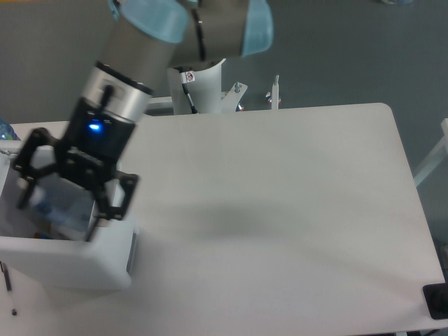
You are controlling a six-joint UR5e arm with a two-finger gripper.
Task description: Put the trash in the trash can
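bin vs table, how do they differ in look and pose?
The white bin is a deep rounded box with a grey side panel; the table is a broad flat slab. The bin sits at the table's near left corner, far smaller than it. The bin has bluish contents; the open gripper hangs over it. Both are white.

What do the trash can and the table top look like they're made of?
Trash can: apparently white plastic, going by its smooth, matte, moulded walls and rounded corners, with a grey panel on the side. Table: a flat, pale, matte top with rounded corners, probably laminate, though the view can't confirm it.
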